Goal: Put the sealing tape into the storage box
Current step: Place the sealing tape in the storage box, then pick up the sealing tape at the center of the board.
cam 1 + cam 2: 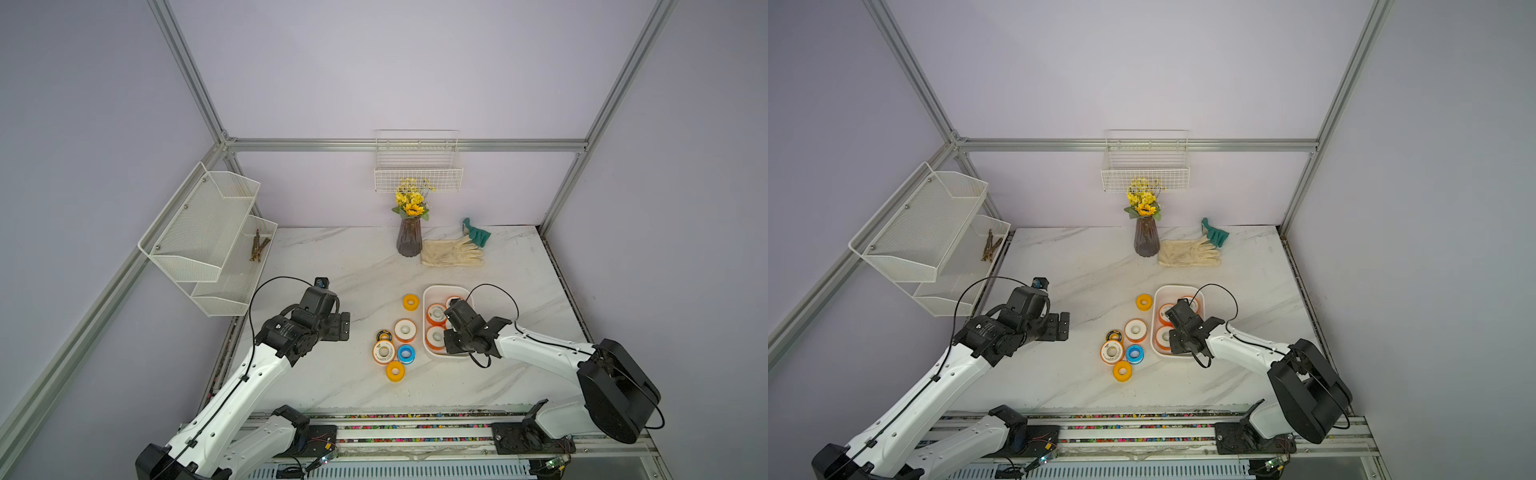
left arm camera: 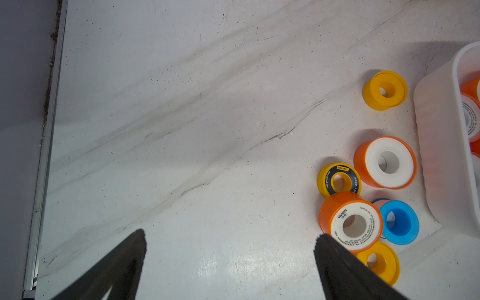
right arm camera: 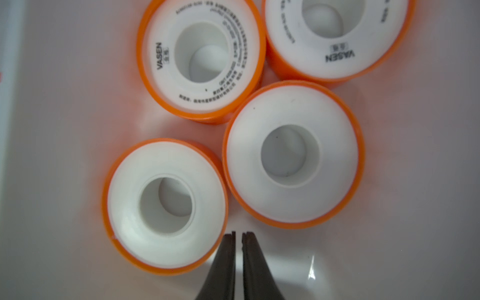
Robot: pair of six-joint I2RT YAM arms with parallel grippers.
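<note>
Sealing tape (image 3: 292, 155): four orange spools flat in storage box (image 1: 444, 286), six more loose on table (image 1: 332, 257) beside it. Right gripper (image 3: 239, 235) low over box, fingertips together on nothing, likely narrowed to clear spools. Left gripper (image 2: 231, 236) spread wide, empty, ready to straddle one.

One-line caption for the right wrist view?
Right gripper, shut and empty, beside four orange tape spools inside the white storage box.
</note>
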